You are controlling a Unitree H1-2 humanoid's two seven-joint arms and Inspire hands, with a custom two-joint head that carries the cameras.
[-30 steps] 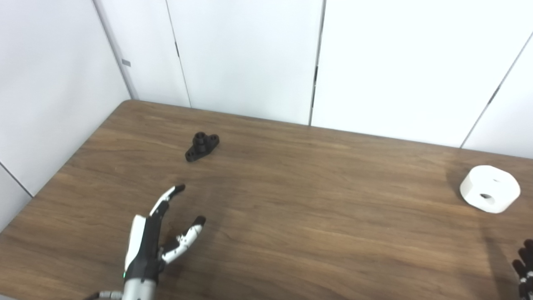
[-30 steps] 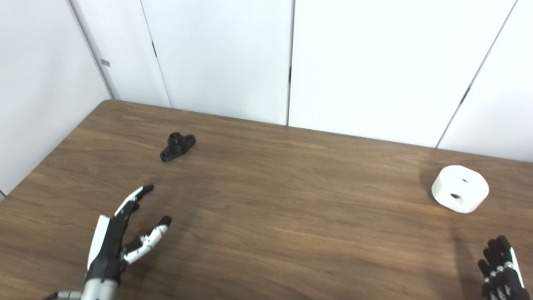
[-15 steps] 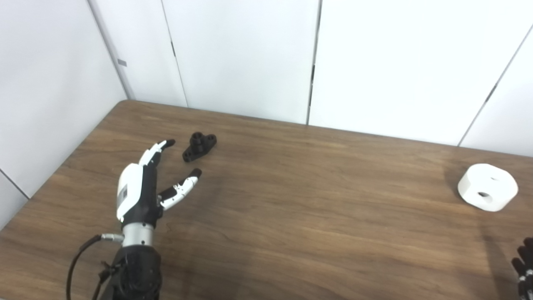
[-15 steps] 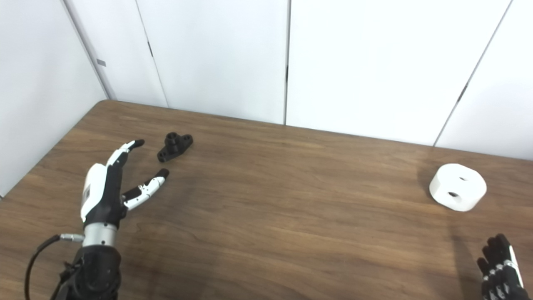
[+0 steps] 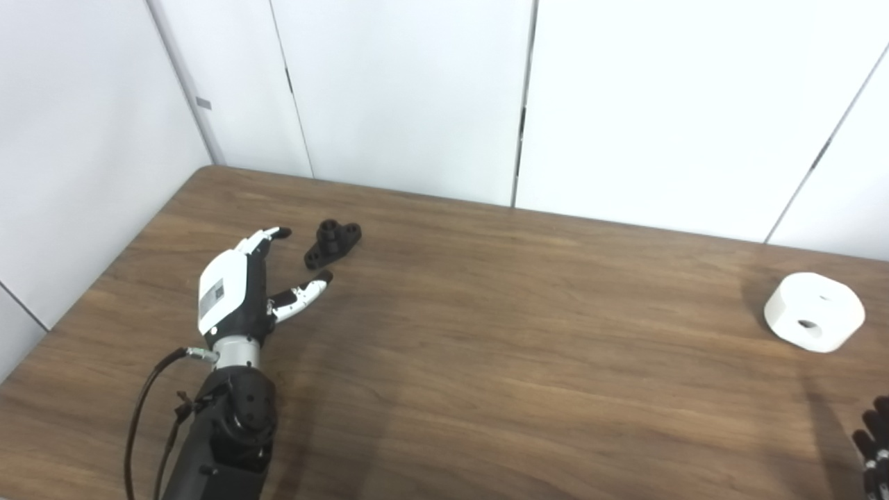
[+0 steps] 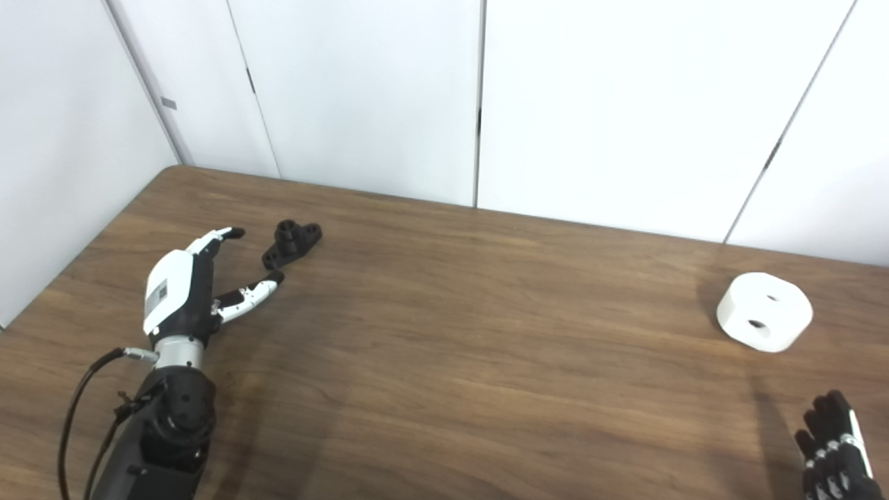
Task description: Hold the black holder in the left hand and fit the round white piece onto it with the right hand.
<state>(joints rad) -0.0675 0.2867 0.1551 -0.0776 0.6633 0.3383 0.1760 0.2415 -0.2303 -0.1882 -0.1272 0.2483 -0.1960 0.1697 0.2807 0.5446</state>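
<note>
The small black holder (image 5: 333,243) lies flat on the brown table (image 5: 500,326) at the back left. My left hand (image 5: 244,285) hovers just short of it, open, with fingers to the holder's left and the thumb below it, touching nothing. The round white piece (image 5: 815,312) with holes in its top rests far right on the table. Only the dark fingertips of my right hand (image 6: 833,451) show at the bottom right corner, well short of the white piece; they look close together and hold nothing.
White wall panels (image 5: 417,90) stand directly behind the table's back edge and along its left side. The wide stretch of tabletop separates the holder from the white piece.
My left hand has moved forward across the table, from near the front edge up to the black holder. The right hand has barely moved. The camera shifted slightly.
</note>
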